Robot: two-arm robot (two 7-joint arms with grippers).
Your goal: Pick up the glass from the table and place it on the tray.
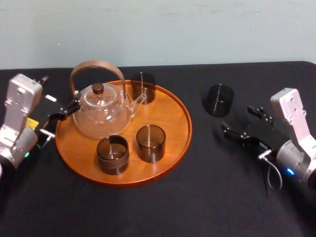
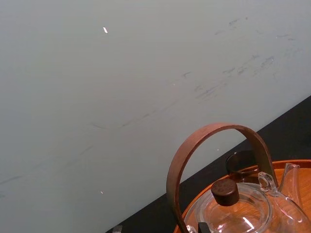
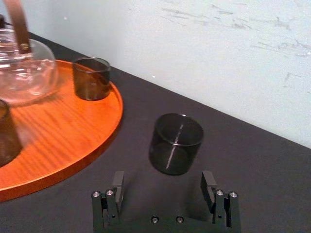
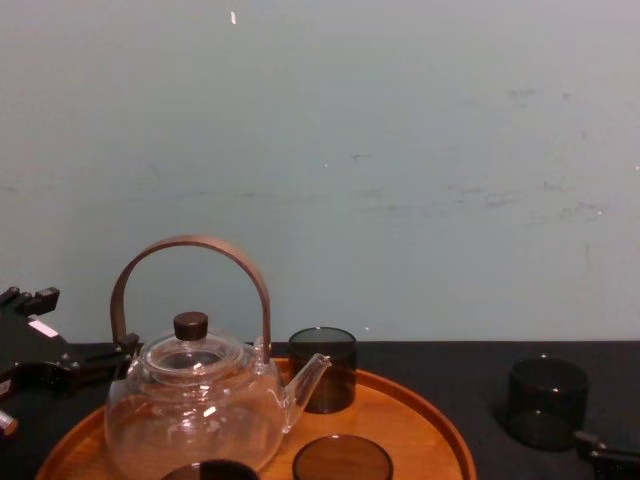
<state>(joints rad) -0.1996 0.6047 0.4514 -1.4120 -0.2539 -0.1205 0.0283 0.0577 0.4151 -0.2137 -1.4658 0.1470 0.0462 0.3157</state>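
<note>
Dark glass [image 1: 218, 100] upright on the black desk [image 1: 207, 197], right of the tray [image 1: 173, 123] and apart from its rim, a strip of bare desk between. Right gripper [image 1: 238, 118] low over the desk, farther right of the tray, just beside the glass; jaws wide open, wider than the glass, holding nothing. Left gripper [image 1: 61, 112] idle at the tray's left rim, near the teapot [image 1: 101, 111]; wide open. Bare wood free toward the tray's right edge.
</note>
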